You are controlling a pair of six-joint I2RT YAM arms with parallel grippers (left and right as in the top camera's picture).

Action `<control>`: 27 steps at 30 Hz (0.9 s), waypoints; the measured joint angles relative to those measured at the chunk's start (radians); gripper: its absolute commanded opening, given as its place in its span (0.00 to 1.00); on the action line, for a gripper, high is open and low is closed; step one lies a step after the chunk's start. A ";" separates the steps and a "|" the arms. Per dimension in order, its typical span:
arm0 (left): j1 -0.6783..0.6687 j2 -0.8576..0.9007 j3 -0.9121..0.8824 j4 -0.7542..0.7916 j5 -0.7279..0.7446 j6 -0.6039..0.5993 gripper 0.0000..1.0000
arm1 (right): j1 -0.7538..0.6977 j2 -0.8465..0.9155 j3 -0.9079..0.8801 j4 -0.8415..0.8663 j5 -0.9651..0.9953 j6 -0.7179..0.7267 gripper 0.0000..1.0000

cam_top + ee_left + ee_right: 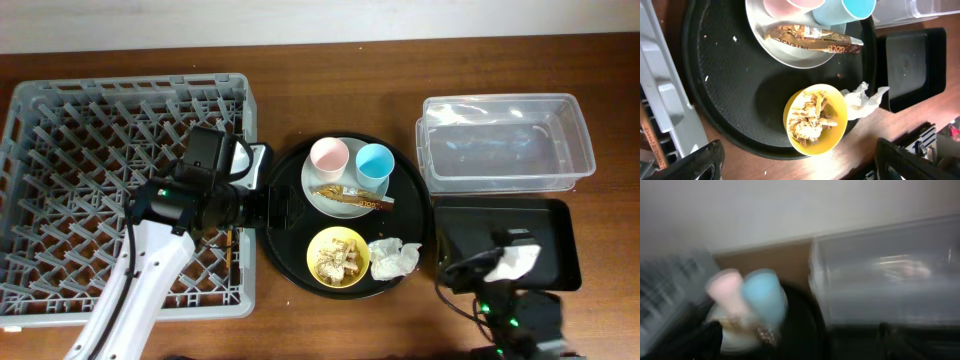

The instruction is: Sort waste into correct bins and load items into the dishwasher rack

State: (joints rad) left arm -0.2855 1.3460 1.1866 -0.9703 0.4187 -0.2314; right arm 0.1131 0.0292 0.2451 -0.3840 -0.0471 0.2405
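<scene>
Left gripper (800, 162), fingers spread wide, has the yellow bowl (815, 120) just ahead between them; right gripper (797, 337), likewise parted, sits farther right.

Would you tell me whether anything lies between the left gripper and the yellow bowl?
Nothing visible: only bare round tray separates the open left gripper from the bowl; the napkin sits beyond it.

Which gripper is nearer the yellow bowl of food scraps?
Left. The left gripper hovers open over the round black tray, between the rack and the yellow bowl. The right gripper is farther off, over the flat black tray past the napkin.
</scene>
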 measured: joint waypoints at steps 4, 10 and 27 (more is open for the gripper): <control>0.000 -0.001 0.002 0.011 0.011 0.000 0.99 | 0.000 0.248 0.623 -0.550 -0.034 -0.018 0.99; 0.000 -0.005 0.003 0.010 0.013 0.000 0.99 | -0.001 0.880 1.122 -1.003 -0.285 -0.080 0.77; 0.000 -0.005 0.003 0.009 0.016 0.000 0.99 | 0.225 1.196 0.585 -0.578 -0.170 0.258 0.77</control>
State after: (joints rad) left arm -0.2855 1.3407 1.1896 -0.9615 0.4343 -0.2314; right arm 0.3378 1.2251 0.8299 -0.9623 -0.2169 0.4984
